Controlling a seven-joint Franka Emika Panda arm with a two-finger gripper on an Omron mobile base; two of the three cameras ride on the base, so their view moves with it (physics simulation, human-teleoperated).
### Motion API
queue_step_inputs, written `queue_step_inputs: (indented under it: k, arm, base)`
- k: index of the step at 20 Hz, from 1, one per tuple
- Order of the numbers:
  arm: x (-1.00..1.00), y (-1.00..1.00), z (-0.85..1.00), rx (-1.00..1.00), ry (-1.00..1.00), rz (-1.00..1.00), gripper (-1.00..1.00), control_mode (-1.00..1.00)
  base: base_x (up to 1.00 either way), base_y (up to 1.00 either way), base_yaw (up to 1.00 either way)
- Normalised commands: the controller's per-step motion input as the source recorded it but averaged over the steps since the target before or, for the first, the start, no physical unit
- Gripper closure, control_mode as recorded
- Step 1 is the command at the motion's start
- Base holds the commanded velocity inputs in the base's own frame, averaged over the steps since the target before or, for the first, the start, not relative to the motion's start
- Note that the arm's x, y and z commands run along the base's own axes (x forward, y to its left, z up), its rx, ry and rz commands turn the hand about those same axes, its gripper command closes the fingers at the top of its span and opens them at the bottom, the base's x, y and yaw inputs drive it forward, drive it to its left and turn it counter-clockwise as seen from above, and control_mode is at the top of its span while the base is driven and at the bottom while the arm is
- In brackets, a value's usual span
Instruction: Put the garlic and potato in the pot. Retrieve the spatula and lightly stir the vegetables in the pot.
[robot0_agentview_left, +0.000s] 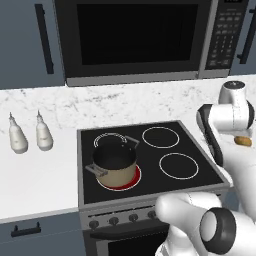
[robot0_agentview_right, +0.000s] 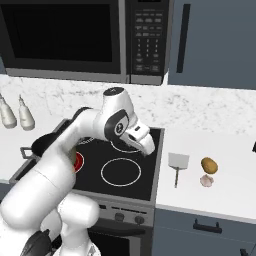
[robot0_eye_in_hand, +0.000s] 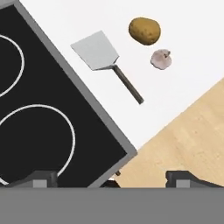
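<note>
On the counter (robot0_agentview_right: 235, 165) right of the stove (robot0_agentview_right: 145, 185), your spatula (robot0_agentview_right: 178, 166) lies nearest the stove's edge, flat blade away from the front; just beyond sit the garlic (robot0_agentview_right: 206, 181) and potato (robot0_agentview_right: 209, 165), close together, nothing blocking them. Your gripper (robot0_eye_in_hand: 111, 180) hangs empty above the stove's right front corner, fingertips spread wide. The pot (robot0_agentview_left: 114, 164) stands on the glowing front-left burner (robot0_agentview_left: 131, 181); two bottles (robot0_agentview_left: 30, 134) stand far left.

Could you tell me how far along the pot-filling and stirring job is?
Nothing looks done yet: the garlic, potato and spatula all lie on the counter right of the stove. The open gripper holds nothing, above the stove's edge. The pot waits on the lit burner.
</note>
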Motion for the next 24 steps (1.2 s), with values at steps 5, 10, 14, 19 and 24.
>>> queue_step_inputs:
  k: [5,10,14,19,24]
  arm:
    - [0.00,-1.00,-0.08,0.04,0.05,-0.34,-1.00,-1.00]
    - [0.00,-1.00,0.00,0.12,0.04,-0.30,-1.00,-1.00]
    - [0.13,-1.00,-0.19,0.21,0.04,-0.21,-1.00,-1.00]
    - [0.41,-0.96,-0.68,0.25,0.15,-0.05,-1.00,-1.00]
    - [0.41,-0.37,-0.47,0.17,0.08,0.00,-1.00,-1.00]
  base:
    - [0.00,0.00,0.00]
    - [0.00,0.00,0.00]
    - [0.00,0.00,0.00]
    - [0.00,0.00,0.00]
    - [0.00,0.00,0.00]
